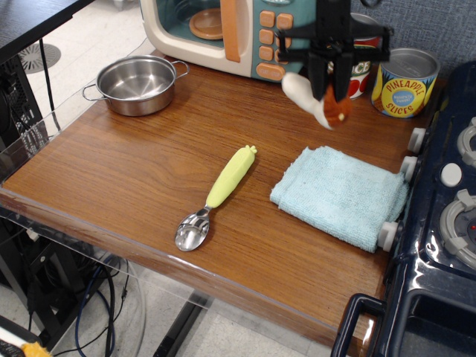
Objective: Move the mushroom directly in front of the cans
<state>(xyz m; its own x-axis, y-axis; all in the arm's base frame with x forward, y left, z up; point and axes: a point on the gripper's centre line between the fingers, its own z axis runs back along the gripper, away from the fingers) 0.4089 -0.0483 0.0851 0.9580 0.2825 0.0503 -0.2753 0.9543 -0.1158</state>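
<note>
My black gripper (332, 83) hangs above the back of the wooden counter, shut on the mushroom (316, 103). Its white stem points left and up, and its reddish-brown cap (338, 113) hangs lower right. The mushroom is held in the air just in front of the tomato sauce can (363, 63), which the gripper mostly hides. The pineapple slices can (402, 83) stands to the right, fully in view.
A toy microwave (230, 30) with its door shut stands at the back. A steel pot (137, 84) sits at the back left. A yellow-handled spoon (218, 195) lies mid-counter. A folded blue cloth (341, 193) lies right of it. A toy stove (439, 223) borders the right side.
</note>
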